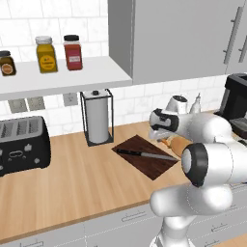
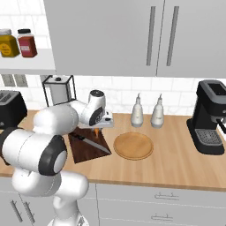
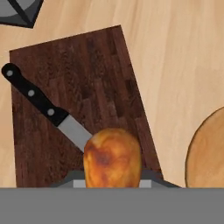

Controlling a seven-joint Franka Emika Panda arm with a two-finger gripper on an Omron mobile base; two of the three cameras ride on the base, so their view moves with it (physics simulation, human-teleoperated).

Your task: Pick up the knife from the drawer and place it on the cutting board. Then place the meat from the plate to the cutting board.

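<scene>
I have the meat pinched in my claw, closed on it low down so the golden-brown lump rides up between my fingers, and I'm holding it over the cutting board. The knife already lies on that board, slanting across it, black handle toward the far corner by the paper-towel holder and the blade running toward me. That job looks done, so the drawer isn't my concern now.

From the right base view, the plate sits bare on the bench, just beside the board's edge, so the meat is off it. I'm above the near end of the board, and the blade passes under the meat as I see it. By my reckoning, I want to set down on open wood beside the blade, not on the steel, or the meat may rock and roll.
</scene>
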